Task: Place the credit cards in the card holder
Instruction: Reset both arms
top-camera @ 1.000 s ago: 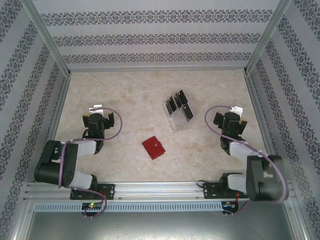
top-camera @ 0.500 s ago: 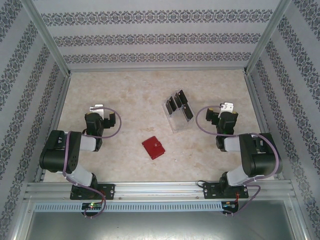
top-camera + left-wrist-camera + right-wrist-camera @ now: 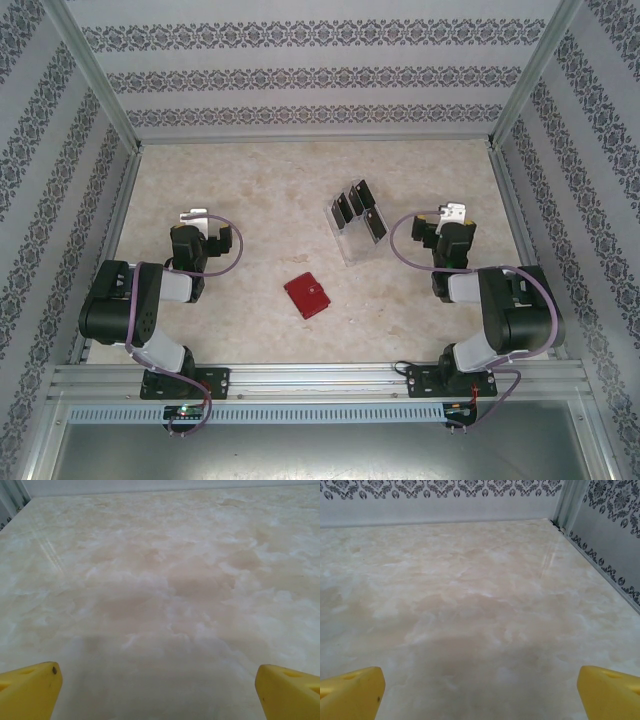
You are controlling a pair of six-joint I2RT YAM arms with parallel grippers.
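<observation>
Red card holder [image 3: 307, 295] lay closed near the centre of the table [image 3: 250, 180]; black credit cards [image 3: 375, 226] stood in the clear rack [image 3: 352, 246] beyond it. The 2 grippers, left gripper [image 3: 159, 692] and right gripper [image 3: 480, 692], had fingers spread wide, empty.

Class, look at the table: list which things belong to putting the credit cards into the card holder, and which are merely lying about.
Belongs to the job:
credit cards, black, standing in the clear rack
card holder, red, lying on the table
left gripper and right gripper, both open

Merely there:
clear rack, as the cards' stand
patterned walls
</observation>
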